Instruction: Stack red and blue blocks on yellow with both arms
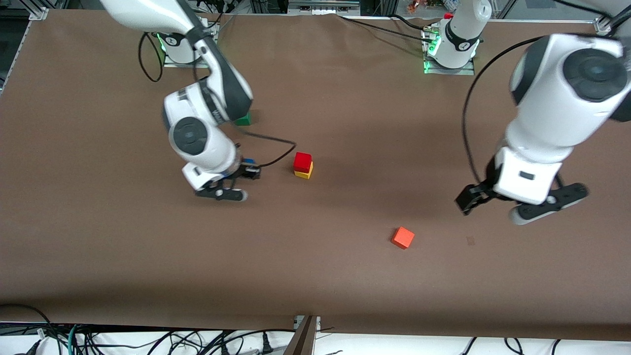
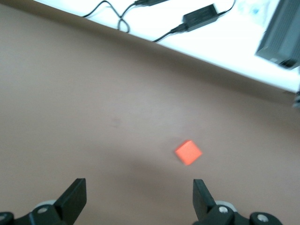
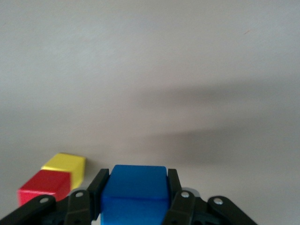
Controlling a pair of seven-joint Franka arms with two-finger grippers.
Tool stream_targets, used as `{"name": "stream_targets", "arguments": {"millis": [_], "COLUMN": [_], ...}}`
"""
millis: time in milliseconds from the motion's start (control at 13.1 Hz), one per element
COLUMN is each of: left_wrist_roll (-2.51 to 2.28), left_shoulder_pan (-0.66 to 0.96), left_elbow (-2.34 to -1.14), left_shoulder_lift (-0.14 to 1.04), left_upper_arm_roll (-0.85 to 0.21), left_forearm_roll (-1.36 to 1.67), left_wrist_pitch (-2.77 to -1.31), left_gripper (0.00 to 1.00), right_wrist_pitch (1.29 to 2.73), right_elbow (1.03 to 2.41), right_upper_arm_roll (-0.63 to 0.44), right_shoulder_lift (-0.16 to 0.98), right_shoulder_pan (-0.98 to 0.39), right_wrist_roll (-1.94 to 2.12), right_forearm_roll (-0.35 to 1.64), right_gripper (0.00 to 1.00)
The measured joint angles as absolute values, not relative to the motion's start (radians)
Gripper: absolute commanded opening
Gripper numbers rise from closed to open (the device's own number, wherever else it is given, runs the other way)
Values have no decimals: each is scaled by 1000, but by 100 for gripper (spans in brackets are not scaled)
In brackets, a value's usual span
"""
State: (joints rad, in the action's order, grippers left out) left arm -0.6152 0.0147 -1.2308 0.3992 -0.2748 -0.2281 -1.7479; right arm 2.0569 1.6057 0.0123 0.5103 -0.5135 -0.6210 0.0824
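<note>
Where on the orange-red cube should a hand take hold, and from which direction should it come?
Best from straight above, the fingers closing on two opposite flat side faces of the orange-red cube. It lies alone on the table, turned cornerwise to the table's edges, so the hand would probably need to rotate to match. The open left hand hangs nearest.

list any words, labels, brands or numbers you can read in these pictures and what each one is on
None can be read.
Right arm: white lettering on the dark band of its forearm, too blurred and cut off to read.
Arm bases: each bears a small dark mark, too small to read.
Red block, yellow block, blue block, orange-red cube: plain faces, no print.
</note>
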Motion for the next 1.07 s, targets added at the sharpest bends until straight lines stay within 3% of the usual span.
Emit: {"name": "stream_targets", "arguments": {"millis": [383,843,1073], "left_wrist_roll": [-190,-87,-85], "left_shoulder_pan": [-113,-116,-116], "left_elbow": [-1253,-1502,-1547], "left_shoulder_lift": [275,98,71], "left_upper_arm_roll": [-158,-152,-152], "left_forearm_roll": [-83,-59,-31], "left_wrist_pitch": [-1608,-1573,-1574], "left_gripper": [100,100,100], "right_wrist_pitch": [2115,2119,2120], "right_elbow": [1601,1541,1518], "right_upper_arm_roll": [12,12,5], "right_shoulder_lift": [534,589,607], "right_shoulder_pan": [-603,-711,-718], "right_wrist_roll": [-804,-936,-939], "right_forearm_roll": [83,82,82], "right_gripper": [27,28,28]}}
